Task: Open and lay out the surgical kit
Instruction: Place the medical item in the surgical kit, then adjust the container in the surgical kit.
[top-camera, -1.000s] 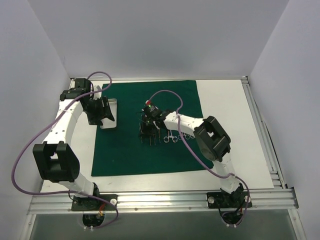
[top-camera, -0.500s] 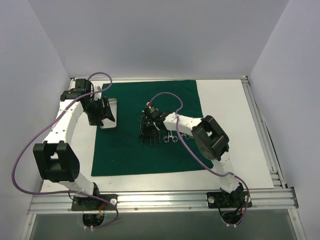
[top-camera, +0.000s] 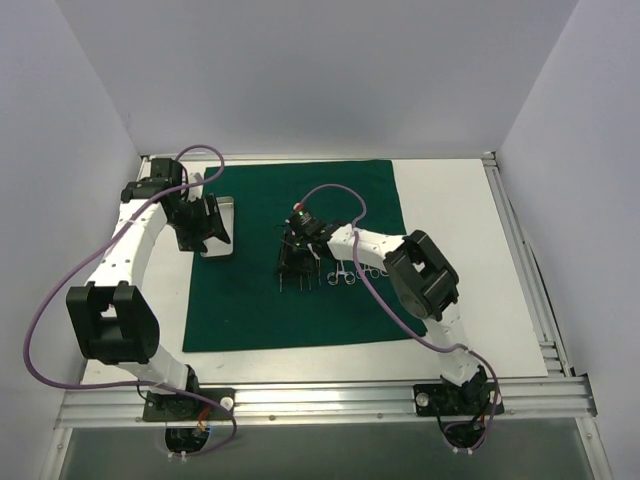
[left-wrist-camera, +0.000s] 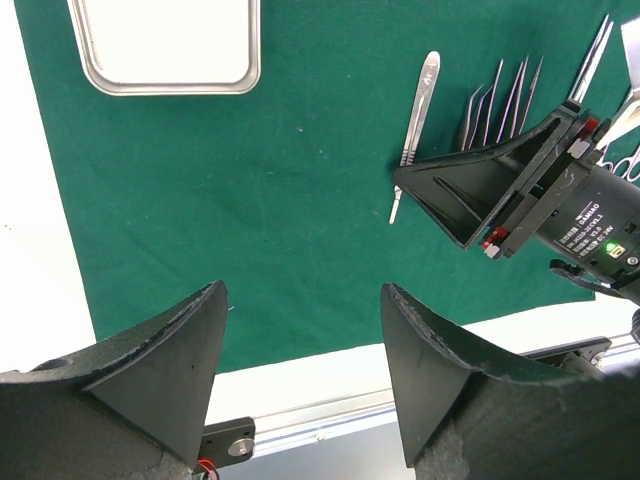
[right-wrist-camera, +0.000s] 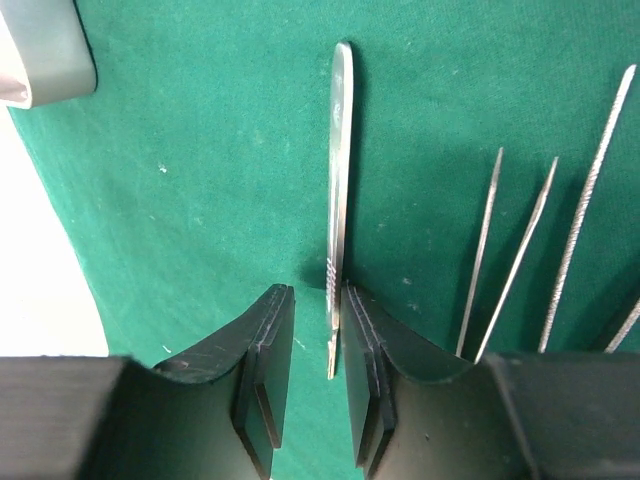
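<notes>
The surgical kit's dark green cloth (top-camera: 290, 310) lies spread flat on the table. A small silver tray (left-wrist-camera: 165, 45) sits at its left edge, partly under my left gripper (top-camera: 205, 222). That gripper (left-wrist-camera: 303, 300) hangs open above the cloth, holding nothing. My right gripper (top-camera: 297, 262) is low over the cloth's middle. In the right wrist view its jaws (right-wrist-camera: 312, 300) stand apart around a flat steel scalpel handle (right-wrist-camera: 340, 200), which lies on the cloth against the right finger. Thin tweezers (right-wrist-camera: 520, 260) lie in a row to its right. Ring-handled forceps (top-camera: 345, 275) lie beyond.
White tabletop (top-camera: 460, 250) borders the cloth on the right and front. An aluminium rail (top-camera: 320, 400) with both arm bases runs along the near edge. White walls close in on three sides.
My right gripper's jaws have parted, letting the scalpel handle rest on the cloth. The left arm has not moved.
</notes>
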